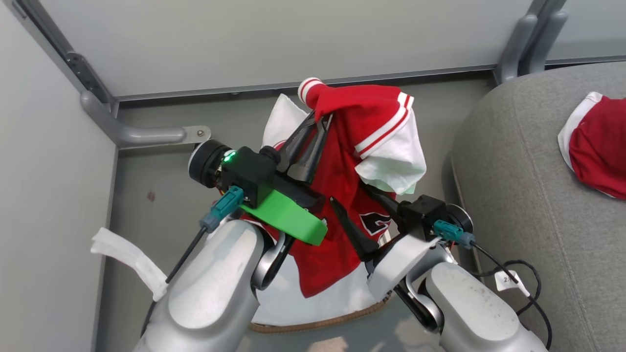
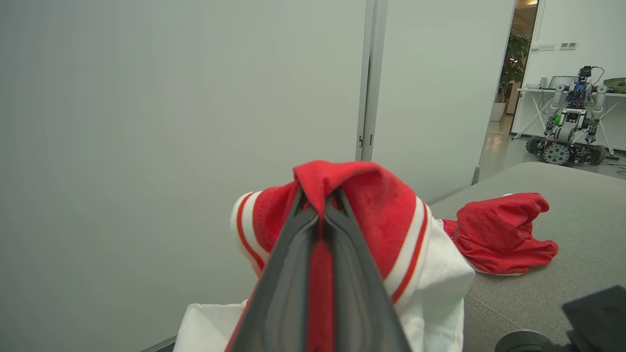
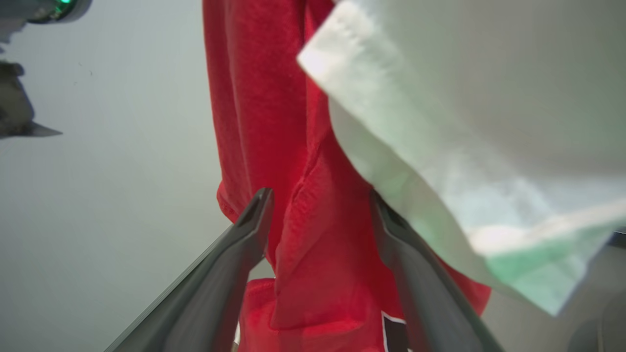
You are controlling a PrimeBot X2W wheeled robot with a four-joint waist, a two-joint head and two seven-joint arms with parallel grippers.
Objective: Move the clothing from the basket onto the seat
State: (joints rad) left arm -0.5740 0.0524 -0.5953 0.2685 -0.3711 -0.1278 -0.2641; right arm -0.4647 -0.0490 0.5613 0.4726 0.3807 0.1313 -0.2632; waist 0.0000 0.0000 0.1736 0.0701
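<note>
Matt red cloth clothing (image 1: 342,166), grey fabric seat (image 1: 513,195)

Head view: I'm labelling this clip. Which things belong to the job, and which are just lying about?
Job: hanging red garment, left gripper shut on it, open right gripper, basket, seat, red garment on seat.
Lying about: white cloth strip on floor, metal bracket, cable tag.

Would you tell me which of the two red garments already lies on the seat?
The crumpled one at the head view's right, on the seat; the striped one hangs from the left gripper.
</note>
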